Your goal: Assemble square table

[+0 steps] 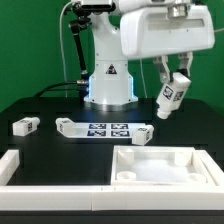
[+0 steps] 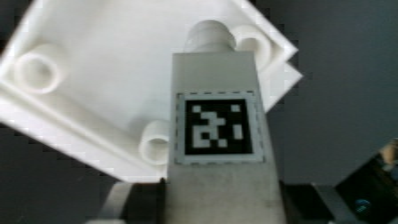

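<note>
The gripper (image 1: pixel 171 84) is clenched on a white leg (image 1: pixel 170 98), its two fingers pressing the leg's opposite sides near the upper end. The leg hangs below the fingers, tilted rather than upright and lifted clear of the dark table (image 1: pixel 60 105). A black-and-white tag on the leg's face sits just below the grip.

In the wrist view the same leg (image 2: pixel 217 110) runs straight out from between the fingers. Its tag faces the camera and its rounded tip points away from the gripper (image 2: pixel 217 206).

The square top (image 1: pixel 155 165) lies flat on the table, below the fingers and well apart from them, with its raised rim facing up. In the wrist view the square top (image 2: pixel 89 90) lies beyond the leg's tip, and round sockets show in three of its corners. The leg's tip is not touching it.

A second leg (image 1: pixel 25 126) lies on its side on the table, far from the fingers toward the exterior view's left. The marker board (image 1: pixel 105 129) lies flat between that second leg and the spot beneath the fingers. A long white border rail (image 1: pixel 20 166) lies at the table's near edge, nearer to the fingers than the second leg
</note>
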`<action>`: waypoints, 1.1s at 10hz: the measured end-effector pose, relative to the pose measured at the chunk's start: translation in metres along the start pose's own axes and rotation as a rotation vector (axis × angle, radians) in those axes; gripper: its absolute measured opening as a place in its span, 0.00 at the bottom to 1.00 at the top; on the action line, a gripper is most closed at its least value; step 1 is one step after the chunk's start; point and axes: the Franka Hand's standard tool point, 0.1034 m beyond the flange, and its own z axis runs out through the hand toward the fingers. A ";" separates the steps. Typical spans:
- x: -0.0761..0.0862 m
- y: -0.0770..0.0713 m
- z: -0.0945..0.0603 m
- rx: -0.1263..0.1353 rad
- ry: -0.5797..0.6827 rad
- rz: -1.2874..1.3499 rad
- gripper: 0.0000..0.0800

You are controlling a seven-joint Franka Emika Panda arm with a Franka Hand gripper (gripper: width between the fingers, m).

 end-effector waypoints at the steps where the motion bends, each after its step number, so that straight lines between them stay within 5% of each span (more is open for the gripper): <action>1: 0.030 0.007 0.000 -0.022 0.060 0.081 0.36; 2: 0.052 0.010 -0.005 -0.068 0.132 0.164 0.36; 7: 0.047 0.015 0.000 -0.080 0.150 0.131 0.36; 8: 0.033 0.032 0.008 -0.142 0.248 0.126 0.36; 9: 0.017 0.035 0.020 -0.143 0.250 0.162 0.36; 11: 0.020 0.040 0.032 -0.137 0.268 0.193 0.36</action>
